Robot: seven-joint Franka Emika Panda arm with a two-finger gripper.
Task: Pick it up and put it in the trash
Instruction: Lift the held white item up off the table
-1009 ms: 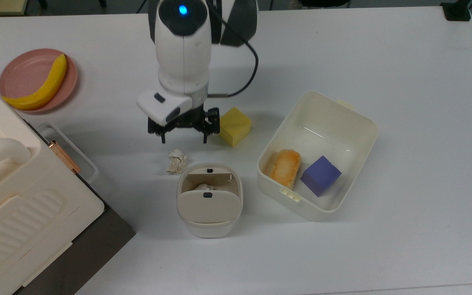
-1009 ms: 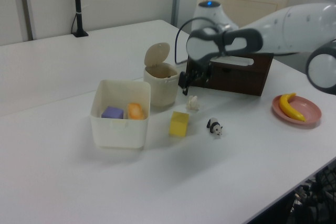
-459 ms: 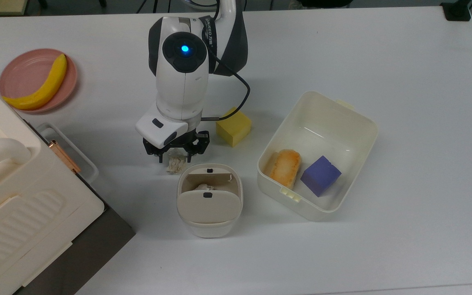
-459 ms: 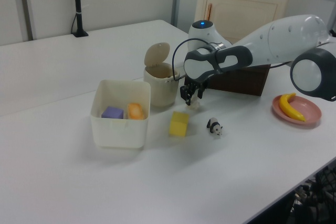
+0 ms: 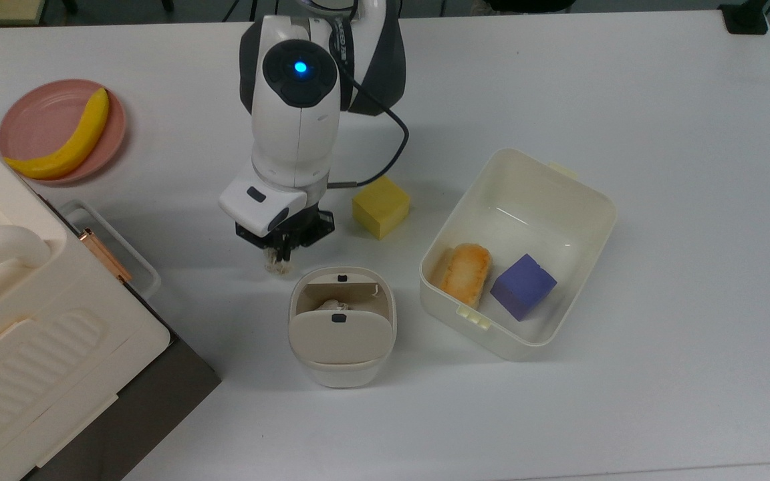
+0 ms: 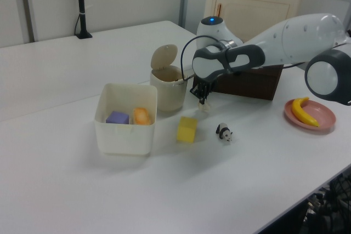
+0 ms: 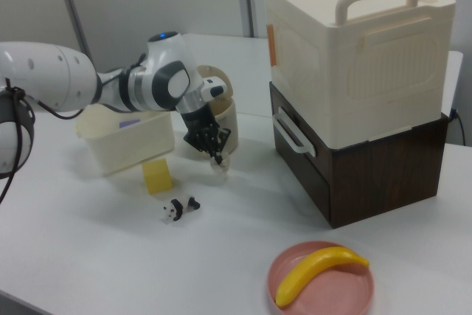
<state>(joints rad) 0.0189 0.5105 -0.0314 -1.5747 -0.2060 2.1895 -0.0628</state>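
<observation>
Only partly hidden: claw-pinched paper wad point(image 5: 278, 266)

Item count: 1 paper wad point(image 5: 279, 264); 1 bin point(image 5: 341, 334) w/ swing lid; 1 tub point(image 5: 579, 194); 2 blocks, 1 yellow point(image 5: 381, 206), 1 purple point(image 5: 523, 286); 1 bread piece point(image 5: 466, 274); 1 plate point(image 5: 37, 120); 1 banana point(image 5: 67, 140); 1 panda toy point(image 7: 179, 209).

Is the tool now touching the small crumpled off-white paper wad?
Touching. In the top view the tool has its fingers shut on the small crumpled off-white paper wad.
</observation>
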